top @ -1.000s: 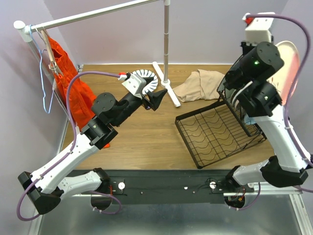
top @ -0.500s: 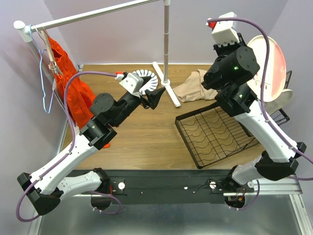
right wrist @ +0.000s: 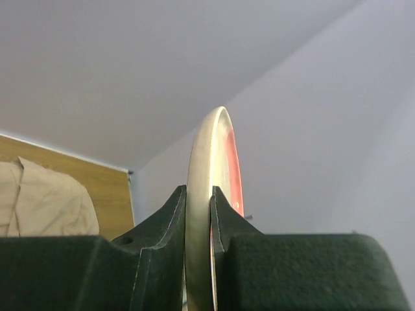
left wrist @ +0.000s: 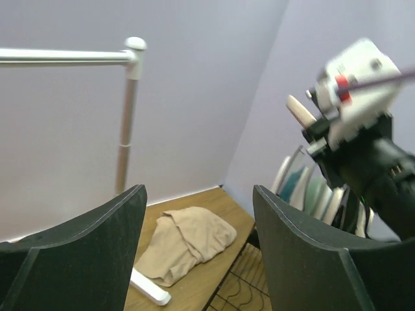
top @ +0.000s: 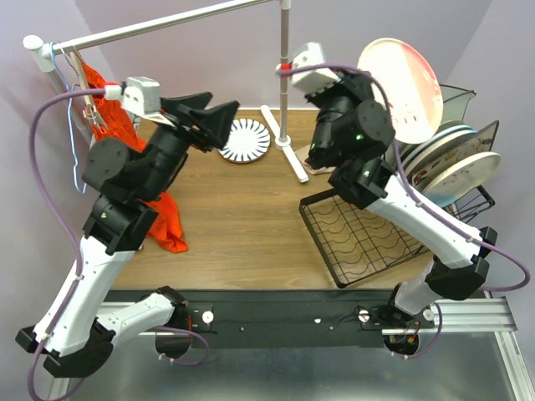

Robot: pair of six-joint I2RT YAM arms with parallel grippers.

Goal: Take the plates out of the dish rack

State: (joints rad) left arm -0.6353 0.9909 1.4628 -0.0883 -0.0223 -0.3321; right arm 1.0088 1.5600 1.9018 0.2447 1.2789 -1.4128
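My right gripper point(top: 369, 83) is shut on the rim of a round plate with a red-pink face point(top: 403, 83), held on edge high above the black wire dish rack point(top: 368, 230). In the right wrist view the plate's rim point(right wrist: 207, 162) sits pinched between both fingers of that gripper point(right wrist: 198, 197). Several more plates point(top: 447, 159) stand in the rack's upright section. A white plate with dark stripes point(top: 245, 139) lies flat on the table at the back. My left gripper point(top: 217, 113) hangs open and empty above and left of it, with its fingers wide apart point(left wrist: 198, 194) and pointing at the back wall.
The white clothes rail's pole point(top: 284, 75) stands between the two grippers, its foot point(top: 292, 159) on the table. An orange garment point(top: 163, 217) hangs from the rail at the left. A beige cloth point(left wrist: 188, 243) lies by the rack's flat tray point(left wrist: 240, 291).
The right arm has carried the red-faced plate to the left, away from the rack's upright section. The left arm has risen from above the striped plate and swung up and left, still open.
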